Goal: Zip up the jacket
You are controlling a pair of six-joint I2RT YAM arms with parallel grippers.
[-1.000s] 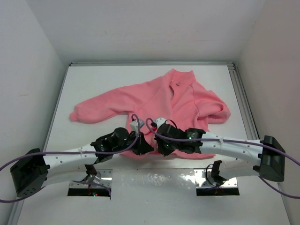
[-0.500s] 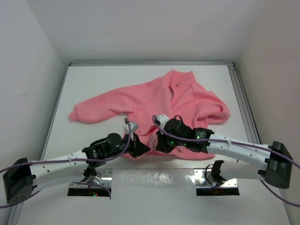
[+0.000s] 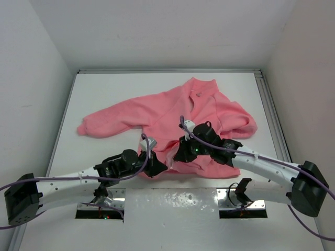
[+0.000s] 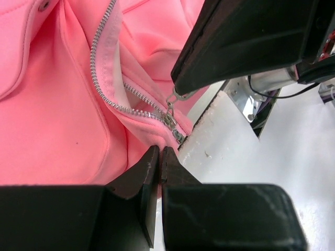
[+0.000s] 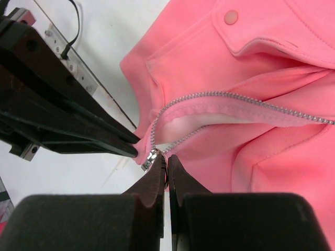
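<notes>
The jacket (image 3: 209, 112) lies spread on the white surface (image 3: 104, 94), right of centre, with its hem (image 4: 133, 144) toward the near edge and most of the zipper (image 5: 235, 99) open. The left gripper (image 4: 159, 154) is pinched tight on the hem just below the zipper's bottom end, anchoring it. The right gripper (image 5: 166, 163) is closed on the small metal pull (image 4: 175, 97), and the slider (image 4: 170, 119) sits low on the teeth. The zipping stroke looks barely begun. Next, the right arm likely has to draw the slider along the teeth toward the collar (image 3: 201, 83) while the left holds the hem taut.
</notes>
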